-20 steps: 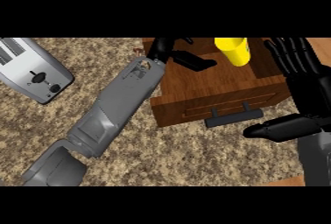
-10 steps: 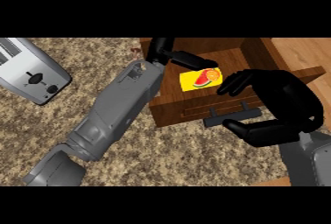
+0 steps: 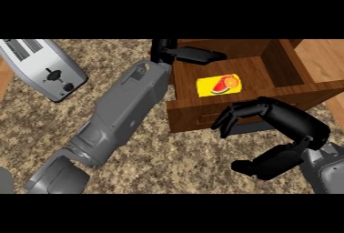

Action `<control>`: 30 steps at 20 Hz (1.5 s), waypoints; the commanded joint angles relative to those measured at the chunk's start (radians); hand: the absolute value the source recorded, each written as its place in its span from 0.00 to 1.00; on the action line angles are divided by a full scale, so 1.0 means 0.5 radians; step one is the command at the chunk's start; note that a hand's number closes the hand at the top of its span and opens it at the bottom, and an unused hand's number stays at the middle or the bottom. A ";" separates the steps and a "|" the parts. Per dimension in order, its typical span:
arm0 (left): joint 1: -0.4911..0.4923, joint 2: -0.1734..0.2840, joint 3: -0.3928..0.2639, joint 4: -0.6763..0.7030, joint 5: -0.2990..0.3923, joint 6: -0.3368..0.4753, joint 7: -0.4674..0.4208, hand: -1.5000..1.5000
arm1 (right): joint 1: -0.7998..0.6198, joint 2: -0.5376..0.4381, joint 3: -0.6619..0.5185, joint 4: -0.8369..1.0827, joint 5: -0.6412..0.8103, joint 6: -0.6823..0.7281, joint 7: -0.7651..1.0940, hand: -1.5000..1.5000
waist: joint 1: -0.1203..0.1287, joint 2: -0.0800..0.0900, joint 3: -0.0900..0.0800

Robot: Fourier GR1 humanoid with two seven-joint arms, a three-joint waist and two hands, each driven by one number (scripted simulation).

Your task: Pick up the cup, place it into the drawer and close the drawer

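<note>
The yellow cup (image 3: 218,85), with a fruit picture on its side, lies on its side inside the open wooden drawer (image 3: 199,108). My left hand (image 3: 192,54) stretches over the drawer's back left corner with straight fingers, holding nothing, a little apart from the cup. My right hand (image 3: 290,122) hangs in front of the drawer's front panel. Its bent fingers reach toward the panel near the handle and its thumb is spread wide below. I cannot tell whether the fingers touch the panel.
A silver toaster (image 3: 43,66) stands at the far left on the speckled stone counter (image 3: 168,159). My left forearm (image 3: 121,118) runs diagonally across the counter up to the drawer's left side. Wooden cabinet surface shows right of the drawer.
The cup now lies on its side in the drawer. The left hand has stayed over the drawer's rear left. The right hand came down to the drawer front.
</note>
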 commanded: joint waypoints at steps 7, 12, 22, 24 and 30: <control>0.108 0.000 0.126 0.063 0.092 -0.139 -0.202 0.00 | 0.133 -0.024 0.246 0.367 0.944 -0.310 -0.287 0.00 | 0.227 -0.023 0.001; 0.216 0.056 0.112 -0.121 0.097 -0.184 -0.150 0.00 | 0.010 0.032 0.387 0.988 1.216 -0.432 -0.591 0.00 | 0.333 -0.041 0.002; 0.600 0.199 0.093 -0.390 0.108 -0.379 -0.169 0.00 | -0.548 0.203 0.157 2.094 1.361 -0.838 -1.041 1.00 | 0.458 -0.020 0.007; 0.618 0.270 0.090 -0.453 0.107 -0.400 -0.114 0.00 | -0.611 0.174 0.076 2.254 1.331 -0.876 -1.161 1.00 | 0.471 -0.017 0.008; 0.735 0.353 0.076 -0.569 0.114 -0.485 -0.079 0.00 | -0.962 0.064 -0.201 2.515 1.216 -0.971 -1.231 1.00 | 0.560 0.003 0.011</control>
